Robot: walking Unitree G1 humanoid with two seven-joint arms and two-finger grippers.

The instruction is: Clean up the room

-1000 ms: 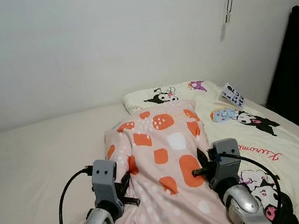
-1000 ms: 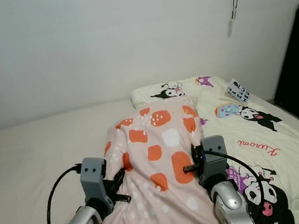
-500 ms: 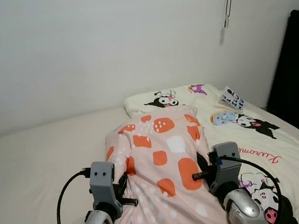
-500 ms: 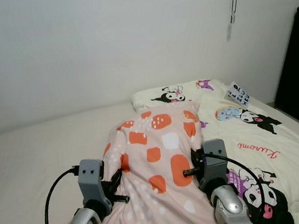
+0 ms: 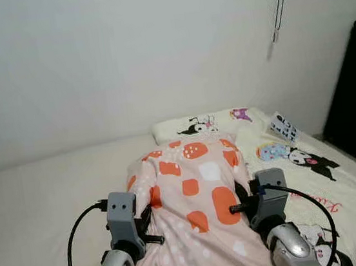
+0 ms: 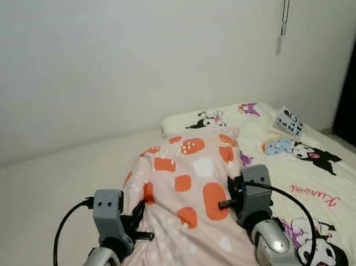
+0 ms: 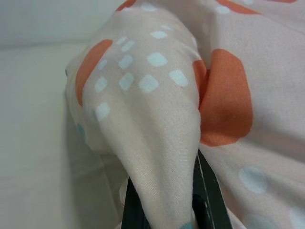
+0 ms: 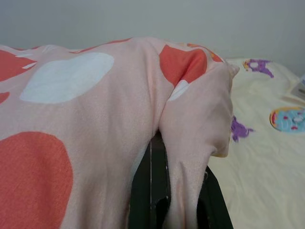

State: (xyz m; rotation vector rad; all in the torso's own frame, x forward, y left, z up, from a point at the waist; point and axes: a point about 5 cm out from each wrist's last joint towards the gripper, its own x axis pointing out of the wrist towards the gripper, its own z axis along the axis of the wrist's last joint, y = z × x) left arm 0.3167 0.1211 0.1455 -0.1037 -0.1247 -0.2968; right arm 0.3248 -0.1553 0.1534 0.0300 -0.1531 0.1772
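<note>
In the lower centre of the frame, the left gripper and the right gripper each clamp a fold of the pale pink pillow with orange and white patches, raised over the cream bed.

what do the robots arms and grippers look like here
Both arms are rounded, shiny silver metal. Each wrist carries a boxy grey housing with small round holes in its face. The left gripper and right gripper have slim black fingers. A black cable loops out from each wrist housing, the left one in a wide arc.
</note>
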